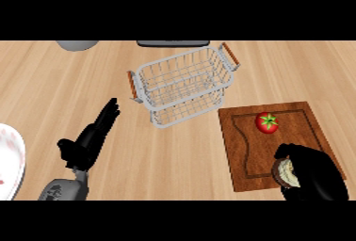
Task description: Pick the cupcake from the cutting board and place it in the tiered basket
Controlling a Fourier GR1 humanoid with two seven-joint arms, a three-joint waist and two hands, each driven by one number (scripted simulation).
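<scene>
Black against the brown wood, the right hand (314, 170) is curled round the cupcake (284, 172), whose dark wrapper and pale top show between thumb and fingers. The cupcake sits at the middle of the near edge of the cutting board (243, 141), though I cannot tell whether it touches the wood. Farther along the board lies a red tomato (267, 122) with a green stalk, well apart from the hand. Just beyond the board's far left corner stands the wire tiered basket (181, 96). Across the light wooden tabletop (167, 160), the left hand (87, 141) rests with straight fingers, and a white plate (10, 160) lies at the left edge.
</scene>
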